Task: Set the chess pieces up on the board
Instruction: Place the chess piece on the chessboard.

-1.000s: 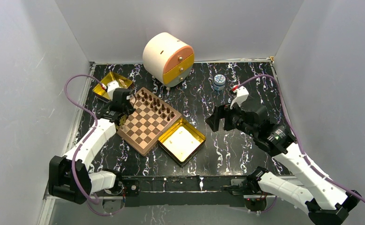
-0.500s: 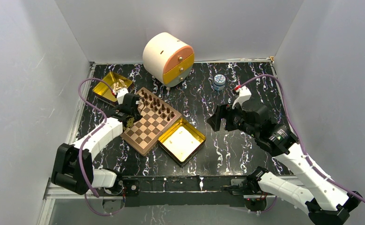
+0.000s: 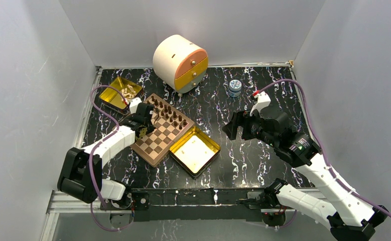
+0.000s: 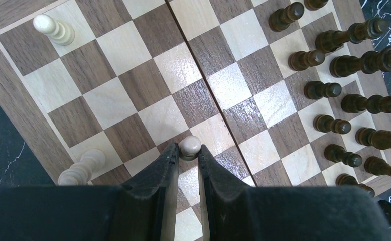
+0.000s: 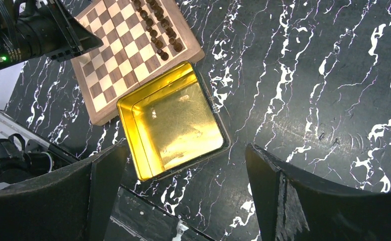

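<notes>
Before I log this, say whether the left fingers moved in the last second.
Yes: the left fingers shifted right and nearer, away from the far gold tin, over the board, at its left edge.

Fingers (image 4: 159, 176) grip tan piece (image 4: 189, 145) over board (image 4: 108, 102); dark pieces (image 4: 334, 90) right

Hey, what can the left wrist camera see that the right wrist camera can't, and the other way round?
Only the left wrist view: the light pawn held in the left claw over the board, plus a second light piece and a third light piece near the rim. Only the right wrist view: the right claw wide open above a gold tin with nothing visible inside, on the black marbled table. Both: the board and its two rows of dark pieces.
</notes>
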Controlling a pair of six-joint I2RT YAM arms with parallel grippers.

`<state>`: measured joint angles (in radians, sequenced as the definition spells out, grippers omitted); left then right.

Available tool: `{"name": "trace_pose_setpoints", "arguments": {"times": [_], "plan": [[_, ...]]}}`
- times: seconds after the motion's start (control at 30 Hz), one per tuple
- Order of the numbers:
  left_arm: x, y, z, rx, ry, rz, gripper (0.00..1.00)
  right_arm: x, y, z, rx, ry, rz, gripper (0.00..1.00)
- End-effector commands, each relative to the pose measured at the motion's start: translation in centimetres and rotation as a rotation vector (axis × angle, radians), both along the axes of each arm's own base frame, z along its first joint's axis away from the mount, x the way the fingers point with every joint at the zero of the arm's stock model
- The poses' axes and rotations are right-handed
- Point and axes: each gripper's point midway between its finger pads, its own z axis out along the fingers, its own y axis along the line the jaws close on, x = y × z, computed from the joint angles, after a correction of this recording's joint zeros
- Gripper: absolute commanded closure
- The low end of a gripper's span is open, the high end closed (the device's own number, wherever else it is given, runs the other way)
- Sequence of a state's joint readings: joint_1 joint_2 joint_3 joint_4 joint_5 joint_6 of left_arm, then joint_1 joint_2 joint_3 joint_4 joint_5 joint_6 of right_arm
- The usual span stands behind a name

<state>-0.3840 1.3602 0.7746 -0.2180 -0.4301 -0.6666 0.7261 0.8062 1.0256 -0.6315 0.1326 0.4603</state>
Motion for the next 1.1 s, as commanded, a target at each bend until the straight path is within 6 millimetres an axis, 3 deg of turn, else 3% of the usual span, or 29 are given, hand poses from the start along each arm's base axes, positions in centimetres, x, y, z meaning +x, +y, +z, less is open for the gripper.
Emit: {"name": "trace_pose_setpoints", "arguments": {"times": [0.0, 0.27, 0.57, 1.07], "plan": [[-0.1, 0.7, -0.1, 0.037, -0.005, 0.028, 0.98, 0.6, 0.0, 2.8, 0.049, -0.069, -0.020, 0.03], [1.1, 1.9, 1.6, 0.108, -0.051, 0.068, 0.97, 0.3, -0.1, 2.9, 0.056, -0.070, -0.012, 0.02], [2.4, 3.1, 2.2, 0.143, -0.052, 0.126, 0.97, -0.1, -0.5, 2.9, 0.056, -0.073, -0.017, 0.02], [2.7, 8.4, 3.1, 0.126, -0.035, 0.227, 0.97, 0.0, -0.4, 2.7, 0.057, -0.071, -0.015, 0.02]]}}
